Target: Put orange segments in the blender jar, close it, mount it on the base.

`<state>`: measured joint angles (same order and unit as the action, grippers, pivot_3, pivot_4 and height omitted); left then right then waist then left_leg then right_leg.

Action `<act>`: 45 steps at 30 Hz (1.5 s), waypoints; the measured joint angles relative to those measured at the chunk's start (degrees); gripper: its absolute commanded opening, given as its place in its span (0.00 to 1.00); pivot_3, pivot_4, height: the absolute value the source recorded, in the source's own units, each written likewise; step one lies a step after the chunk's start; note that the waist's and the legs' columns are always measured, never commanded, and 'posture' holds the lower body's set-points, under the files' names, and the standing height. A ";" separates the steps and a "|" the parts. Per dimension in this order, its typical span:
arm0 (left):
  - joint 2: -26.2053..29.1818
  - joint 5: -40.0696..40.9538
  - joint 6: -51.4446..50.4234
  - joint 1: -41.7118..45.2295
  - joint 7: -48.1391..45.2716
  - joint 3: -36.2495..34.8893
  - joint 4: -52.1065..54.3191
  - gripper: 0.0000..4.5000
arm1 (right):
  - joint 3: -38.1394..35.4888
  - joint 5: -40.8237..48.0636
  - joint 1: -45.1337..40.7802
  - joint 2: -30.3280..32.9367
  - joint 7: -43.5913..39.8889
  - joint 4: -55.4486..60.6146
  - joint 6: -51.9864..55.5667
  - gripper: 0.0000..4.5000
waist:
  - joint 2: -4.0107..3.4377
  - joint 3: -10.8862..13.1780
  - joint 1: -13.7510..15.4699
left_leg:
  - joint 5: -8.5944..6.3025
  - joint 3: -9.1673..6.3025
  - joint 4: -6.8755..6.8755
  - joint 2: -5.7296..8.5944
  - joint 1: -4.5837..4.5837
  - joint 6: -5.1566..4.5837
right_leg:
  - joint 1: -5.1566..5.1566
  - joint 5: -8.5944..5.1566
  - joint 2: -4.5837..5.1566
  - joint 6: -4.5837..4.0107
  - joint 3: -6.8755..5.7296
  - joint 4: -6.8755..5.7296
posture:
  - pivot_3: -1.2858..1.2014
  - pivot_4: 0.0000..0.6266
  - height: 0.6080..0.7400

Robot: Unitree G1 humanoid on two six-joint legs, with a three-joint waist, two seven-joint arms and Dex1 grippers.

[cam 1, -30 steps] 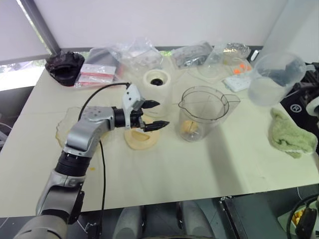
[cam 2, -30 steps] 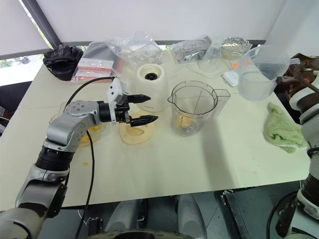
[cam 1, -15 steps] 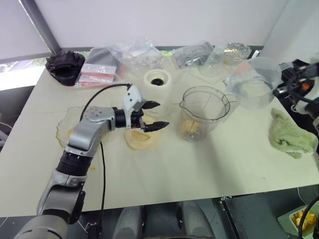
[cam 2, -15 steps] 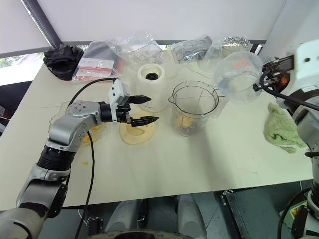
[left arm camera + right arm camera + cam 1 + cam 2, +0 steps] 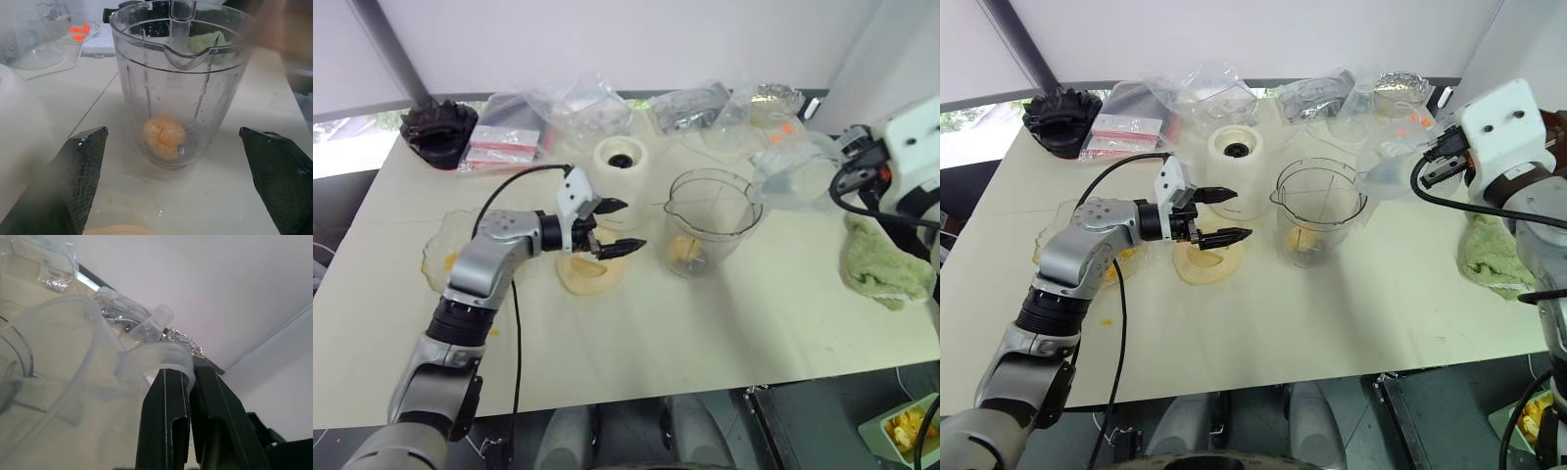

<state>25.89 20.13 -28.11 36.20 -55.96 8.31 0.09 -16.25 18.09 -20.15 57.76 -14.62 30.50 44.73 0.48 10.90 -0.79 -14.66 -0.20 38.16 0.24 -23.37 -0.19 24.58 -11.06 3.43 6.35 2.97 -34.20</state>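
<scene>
Both head views look down over the desk (image 5: 705, 323) around the blender jar (image 5: 713, 221); the left wrist view faces that jar closely.

On the table (image 5: 636, 343): blender jar (image 5: 713, 221) at centre, orange segments (image 5: 165, 138) inside at the bottom. Base (image 5: 625, 164) behind and to its left, lid (image 5: 592, 271) in front of the base. Left gripper (image 5: 618, 226) above the lid, pointing toward the jar. Plate (image 5: 444, 257) at far left. Towel (image 5: 886, 266) at far right. Beaker (image 5: 793, 174) aloft, right of the jar. Bags (image 5: 582, 106) along the back edge.
</scene>
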 measured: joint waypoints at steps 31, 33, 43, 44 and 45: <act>-0.73 -0.24 0.24 -0.15 0.88 0.03 -0.01 1.00 | -2.76 -7.81 -4.09 -7.67 -5.71 -2.50 5.73 0.02 | 0.03 0.00 0.04 | 0.00 -0.03 0.00 0.00 -0.01 0.00 | 0.01 0.01 -0.01 0.01 -0.01 -0.02 | 0.52 0.24 1.00; -0.82 -0.23 0.24 -0.15 0.86 0.04 -0.02 1.00 | -6.31 -5.63 -6.21 -12.37 -3.88 -2.07 12.15 0.02 | 0.02 0.00 0.06 | 0.00 -0.05 0.00 0.00 -0.01 0.00 | 0.01 0.02 0.00 0.01 -0.01 -0.03 | 0.52 0.24 1.00; -0.99 -0.07 -0.22 -0.13 0.84 -0.06 -0.08 1.00 | -22.54 -0.91 -9.55 -26.61 2.46 -0.37 28.17 0.02 | 0.00 0.00 0.08 | 0.00 -0.07 -0.01 0.01 -0.02 0.00 | 0.01 0.02 0.01 0.03 -0.03 -0.04 | 0.52 0.24 1.00; -0.99 -0.01 -0.28 -0.12 0.84 -0.07 -0.09 1.00 | -24.75 -0.41 -9.53 -28.19 2.74 -0.53 27.72 0.02 | 0.00 0.00 0.06 | 0.00 -0.08 -0.01 0.01 -0.02 0.00 | 0.01 0.03 0.00 0.03 -0.03 -0.04 | 0.52 0.24 1.00; -0.98 0.05 -0.36 -0.08 0.82 -0.07 -0.13 1.00 | -27.03 0.27 -9.41 -29.81 2.96 -1.01 26.61 0.02 | -0.01 -0.01 0.06 | 0.00 -0.07 -0.01 0.01 -0.02 0.00 | 0.01 0.05 0.00 0.08 -0.03 -0.04 | 0.52 0.24 1.00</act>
<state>24.90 20.18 -28.48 36.12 -55.14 8.24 -0.04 -43.28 18.36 -29.56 27.94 -11.66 29.49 71.34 0.48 10.89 -0.73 -14.66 -0.27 38.15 0.25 -23.39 -0.19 24.59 -11.01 3.43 6.43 2.94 -34.24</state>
